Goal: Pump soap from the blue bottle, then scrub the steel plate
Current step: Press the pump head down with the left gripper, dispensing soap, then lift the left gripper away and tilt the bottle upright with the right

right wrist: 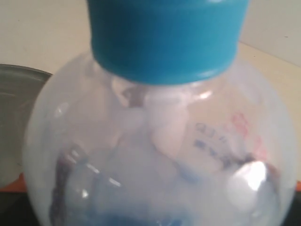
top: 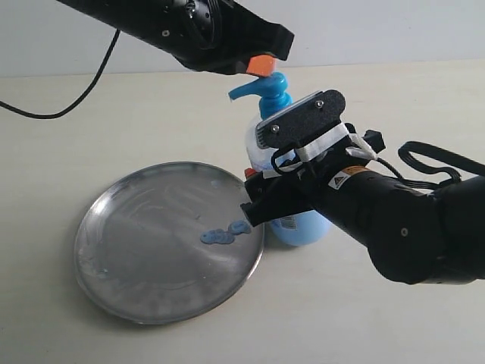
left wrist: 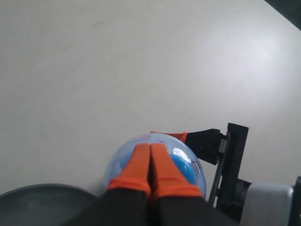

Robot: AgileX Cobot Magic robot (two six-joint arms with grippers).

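- Left gripper (top: pixel 261 67), jaws pressed together, sits atop the pump head (top: pixel 271 91) of the blue bottle (top: pixel 303 227).
- Right gripper (top: pixel 276 163) clamps the bottle's body.
- Soap (top: pixel 225 235) blobs dot the steel plate (top: pixel 136 227).

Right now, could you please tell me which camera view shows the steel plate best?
The exterior view: the whole plate shows there, with soap blobs near its rim. The left wrist view catches only a dark sliver of rim; the right wrist view shows a blurred edge behind the bottle.
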